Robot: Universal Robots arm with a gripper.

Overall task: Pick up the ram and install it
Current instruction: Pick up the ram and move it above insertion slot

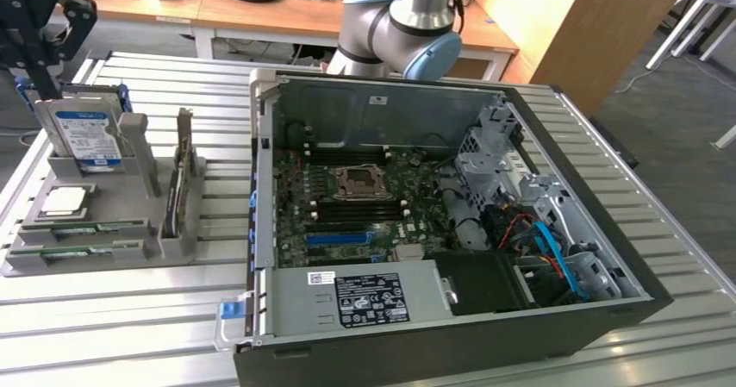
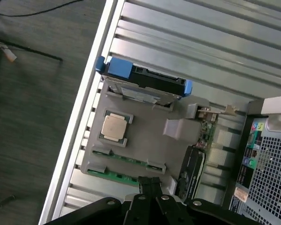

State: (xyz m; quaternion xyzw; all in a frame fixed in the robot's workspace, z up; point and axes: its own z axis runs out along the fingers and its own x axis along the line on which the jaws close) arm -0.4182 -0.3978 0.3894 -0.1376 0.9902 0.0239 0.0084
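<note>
Hovering above the grey plastic holder [image 1: 172, 247], the black two-fingered gripper [image 2: 149, 182] has its fingertips drawn together, as far as the wrist view lets me judge, with nothing caught between them. The long, narrow green ram stick [image 1: 95, 227] lies flat in a slot of the holder, on the holder's edge farthest from the silver, blue-labelled hard drive [image 1: 83, 137]. A second green stick [image 1: 83, 252] lies in the next slot, just beside the first and farther from that edge. In the wrist view the gripper's tips are nearest to these two sticks, over that same edge, but apart from them. The hard drive stands upright at the holder's opposite end. A square silver processor [image 1: 64, 199] rests on the holder between the drive and the ram. A dark expansion card [image 1: 178, 189] stands on edge along the holder's side nearest the open black computer case [image 1: 460, 352]. Holder and case both sit on the slatted metal table [image 1: 115, 318].
</note>
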